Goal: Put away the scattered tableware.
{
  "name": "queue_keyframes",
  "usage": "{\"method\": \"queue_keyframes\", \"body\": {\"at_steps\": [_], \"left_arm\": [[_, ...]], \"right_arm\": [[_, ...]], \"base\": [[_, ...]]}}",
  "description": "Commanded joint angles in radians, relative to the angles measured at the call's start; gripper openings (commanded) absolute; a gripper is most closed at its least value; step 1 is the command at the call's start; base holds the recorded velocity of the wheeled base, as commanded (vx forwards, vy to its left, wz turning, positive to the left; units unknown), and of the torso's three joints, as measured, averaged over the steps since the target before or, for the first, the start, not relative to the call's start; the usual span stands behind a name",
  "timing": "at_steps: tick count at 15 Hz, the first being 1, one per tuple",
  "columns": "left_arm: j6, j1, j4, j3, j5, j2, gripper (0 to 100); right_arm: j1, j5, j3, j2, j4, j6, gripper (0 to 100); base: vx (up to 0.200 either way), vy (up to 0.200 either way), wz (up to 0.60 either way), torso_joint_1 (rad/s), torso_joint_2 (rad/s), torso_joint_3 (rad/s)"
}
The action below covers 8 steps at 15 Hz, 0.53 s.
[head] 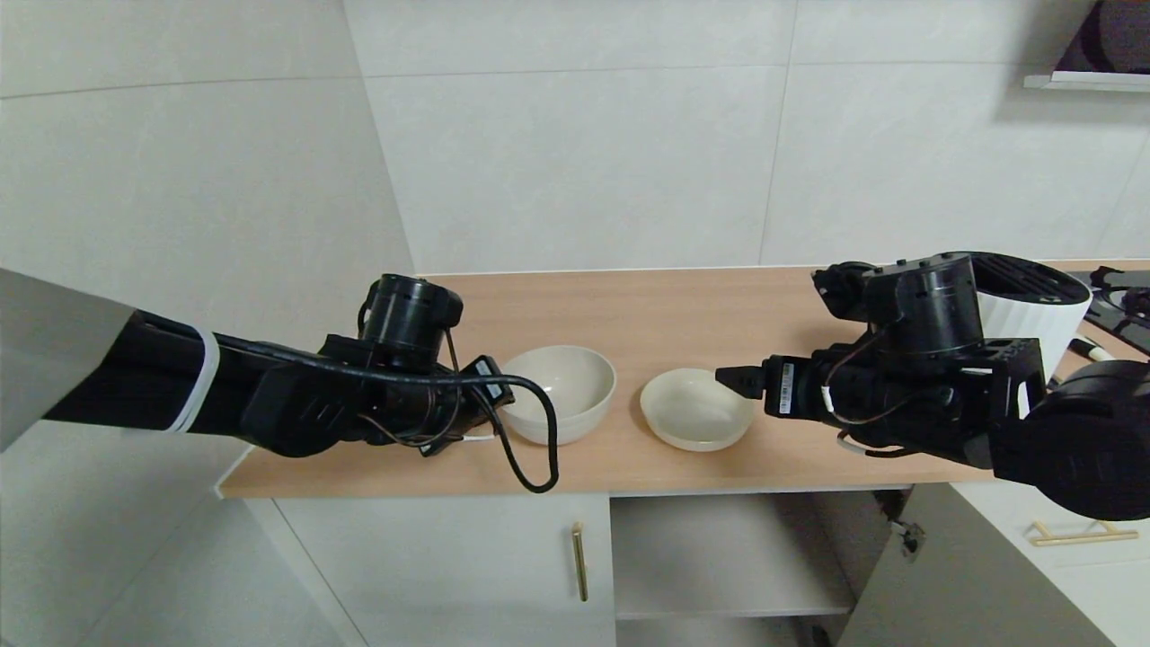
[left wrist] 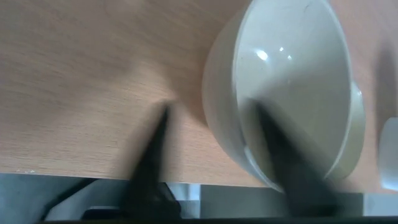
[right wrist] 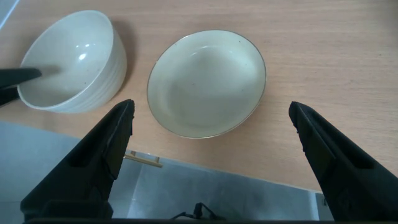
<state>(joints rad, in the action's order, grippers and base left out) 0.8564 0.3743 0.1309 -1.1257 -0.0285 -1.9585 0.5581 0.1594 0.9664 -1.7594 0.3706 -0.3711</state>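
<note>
A: Where did the head camera look?
B: Forward and down over the worktop (head: 674, 314). Both wrist cameras sat close above it; all three shared the deep bowl (head: 575, 382).

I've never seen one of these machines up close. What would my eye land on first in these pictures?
The black left pincer stands open astride the wall of the deep bowl on the wooden counter, with one finger inside the bowl. From the other side, the right pincer gapes wide toward the shallow dish, which sits beside that bowl without touching it.
</note>
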Motion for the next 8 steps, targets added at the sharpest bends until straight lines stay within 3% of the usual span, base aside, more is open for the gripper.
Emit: {"method": "queue_keyframes", "body": {"at_steps": [1, 8], "left_arm": [[0.006, 0.0, 0.0, -0.005, -0.001, 0.004, 0], [0.006, 0.0, -0.002, -0.005, 0.001, 0.015, 0]], "right_arm": [[0.0, 0.0, 0.0, 0.001, 0.001, 0.0, 100], [-0.001, 0.002, 0.011, -0.02, -0.009, 0.0, 100]], "base": [[0.0, 0.0, 0.0, 0.0, 0.0, 0.0], [0.0, 0.0, 0.0, 0.0, 0.0, 0.0]]}}
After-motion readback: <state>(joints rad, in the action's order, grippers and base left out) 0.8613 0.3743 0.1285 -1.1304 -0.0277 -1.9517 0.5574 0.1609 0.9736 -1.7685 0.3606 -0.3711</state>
